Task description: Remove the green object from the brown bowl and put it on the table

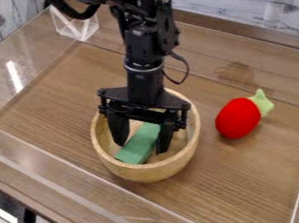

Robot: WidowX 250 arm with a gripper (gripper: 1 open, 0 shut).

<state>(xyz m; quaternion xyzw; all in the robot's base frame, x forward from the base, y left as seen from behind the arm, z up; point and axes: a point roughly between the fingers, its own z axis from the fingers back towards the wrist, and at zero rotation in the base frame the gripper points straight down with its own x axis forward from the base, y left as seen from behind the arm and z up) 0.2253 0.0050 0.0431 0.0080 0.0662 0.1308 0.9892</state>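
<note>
The green object (144,144), a flat matte green block, leans inside the brown bowl (115,163), a round light wooden bowl near the table's front. My black gripper (146,130) points straight down into the bowl, open, with one finger on each side of the block's upper end. Whether the fingers touch the block I cannot tell. The wood-grain table (57,103) carries the bowl.
A red strawberry-like toy (239,117) with a small green leaf lies right of the bowl. Clear acrylic walls (12,58) ring the tabletop. A clear bracket (76,27) stands at the back left, behind the arm.
</note>
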